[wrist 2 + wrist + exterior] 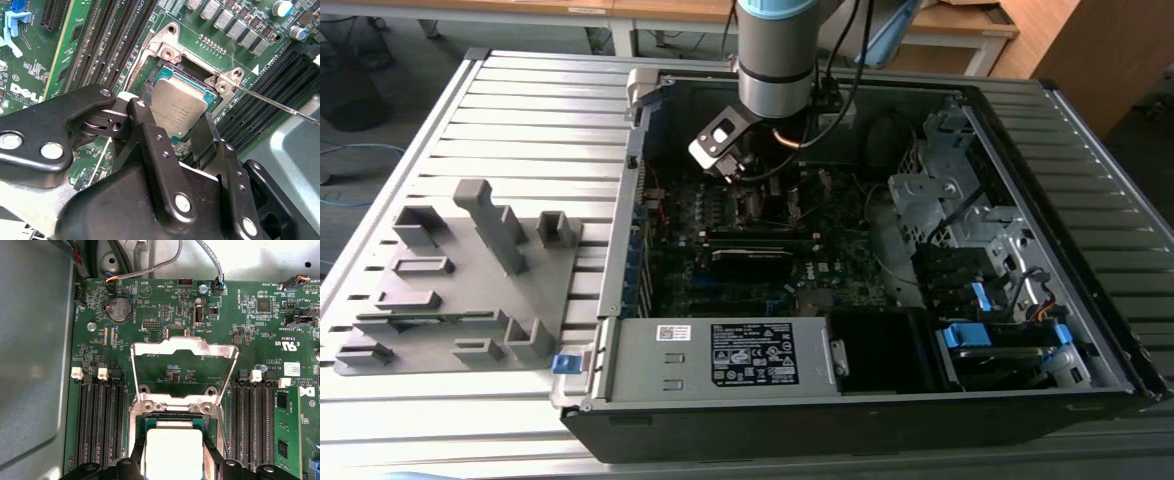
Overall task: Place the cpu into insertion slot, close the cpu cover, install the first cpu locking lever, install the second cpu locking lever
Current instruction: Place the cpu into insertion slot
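Note:
My gripper (176, 126) is down inside the open computer case, over the dark green motherboard (841, 265). Its two black fingers (144, 122) are shut on opposite edges of the cpu (178, 111), a flat square chip with a grey metallic top. The cpu sits level at the insertion slot (162, 76), whose dark frame shows around it; I cannot tell whether it is fully seated. The cpu cover (184, 344), a thin silver frame with a window, stands open and tilted back from its hinge behind the slot. A thin metal locking lever (272, 101) juts out past one corner bracket.
Black memory slots (97, 420) run along both sides of the socket. A grey fixture (454, 275) with upright blocks stands at the exterior view's left. The power supply (720, 352) and drive cages (961, 215) close in the case's front and right.

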{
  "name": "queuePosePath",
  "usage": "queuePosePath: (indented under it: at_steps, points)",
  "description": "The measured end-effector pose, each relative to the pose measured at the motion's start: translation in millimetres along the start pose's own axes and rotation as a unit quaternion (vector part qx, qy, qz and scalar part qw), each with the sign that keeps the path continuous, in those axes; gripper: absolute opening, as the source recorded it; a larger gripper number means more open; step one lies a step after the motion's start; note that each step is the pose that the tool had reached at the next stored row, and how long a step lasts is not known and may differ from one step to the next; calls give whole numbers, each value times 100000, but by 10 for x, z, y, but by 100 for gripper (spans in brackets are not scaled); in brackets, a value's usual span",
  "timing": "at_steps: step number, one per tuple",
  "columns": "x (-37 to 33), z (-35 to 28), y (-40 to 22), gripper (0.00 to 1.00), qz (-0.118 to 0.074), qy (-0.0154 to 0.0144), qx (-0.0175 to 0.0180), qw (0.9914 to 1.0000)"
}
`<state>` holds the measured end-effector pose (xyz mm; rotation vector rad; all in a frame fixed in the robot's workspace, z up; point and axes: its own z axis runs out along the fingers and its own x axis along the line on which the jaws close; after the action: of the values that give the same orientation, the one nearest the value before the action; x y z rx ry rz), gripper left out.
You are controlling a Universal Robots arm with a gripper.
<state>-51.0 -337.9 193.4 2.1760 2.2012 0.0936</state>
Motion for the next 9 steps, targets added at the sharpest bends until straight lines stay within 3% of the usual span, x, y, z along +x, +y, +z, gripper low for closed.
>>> queuePosePath:
  at_steps: [9]
  points:
    - [0,-14,1,54,54,13,-12,100000]
